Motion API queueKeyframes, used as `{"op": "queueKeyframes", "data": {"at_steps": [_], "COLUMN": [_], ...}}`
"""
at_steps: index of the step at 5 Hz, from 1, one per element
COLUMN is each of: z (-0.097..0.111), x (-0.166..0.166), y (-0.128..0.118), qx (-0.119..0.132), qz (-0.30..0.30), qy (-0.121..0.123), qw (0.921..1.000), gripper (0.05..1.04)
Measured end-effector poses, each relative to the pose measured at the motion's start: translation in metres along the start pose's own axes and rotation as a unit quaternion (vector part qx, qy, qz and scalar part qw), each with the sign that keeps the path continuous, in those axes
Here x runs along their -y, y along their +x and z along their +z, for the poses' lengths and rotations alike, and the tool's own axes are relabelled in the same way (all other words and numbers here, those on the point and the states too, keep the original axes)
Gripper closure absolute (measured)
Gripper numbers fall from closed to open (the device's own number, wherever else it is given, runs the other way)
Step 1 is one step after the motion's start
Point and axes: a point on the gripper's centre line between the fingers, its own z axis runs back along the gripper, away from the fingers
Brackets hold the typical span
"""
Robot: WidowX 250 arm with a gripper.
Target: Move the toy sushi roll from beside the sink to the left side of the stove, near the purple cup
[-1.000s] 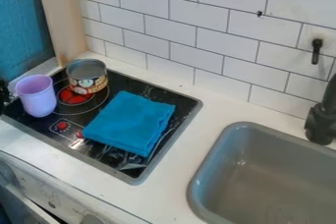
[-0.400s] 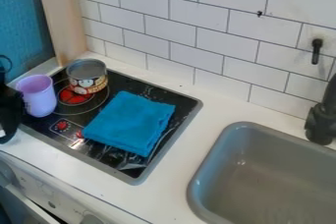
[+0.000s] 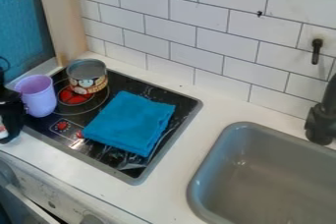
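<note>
From where I stood, the black gripper (image 3: 11, 115) was at the far left of the scene, low over the left edge of the stovetop (image 3: 113, 157) and right beside the purple cup (image 3: 41, 101). I couldn't tell whether it was released, clenched or grasping the cup, nor whether the two were touching. The gripper was level with the cup's side rather than above its mouth, which I took as a place suited to getting at the wall of the cup.

The cup stood at the left side of the stovetop, near and left of the open-topped can (image 3: 88, 81). It probably stood so steadily because its base was down on the flat glass. The can sat upright too, by the red burner mark (image 3: 75, 96), its printed side turned partly towards me. The folded blue cloth (image 3: 130, 123) lay flat to the right of both; its folds seemed to keep it compact, within the stovetop's frame and clear of the grey sink (image 3: 275, 179) on the right.

As for the cup's direction, its mouth pointed up, its narrower base down, and its long axis ran upright, without any clear tilt.
</note>
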Motion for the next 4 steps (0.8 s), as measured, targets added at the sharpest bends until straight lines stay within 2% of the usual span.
{"op": "queueKeyframes", "data": {"at_steps": [1, 2, 3, 4], "z": [0.015, 0.033, 0.047, 0.054], "x": [0.000, 0.001, 0.016, 0.071], "y": [0.002, 0.005, 0.006, 0.008], "qx": [0.018, 0.049, 0.055, 0.047], "qz": [0.004, -0.005, -0.029, -0.112], "qy": [0.008, 0.019, 0.028, 0.023], "qw": [0.9998, 0.9986, 0.9977, 0.9923], "gripper": [0.076, 0.082, 0.083, 0.083]}}
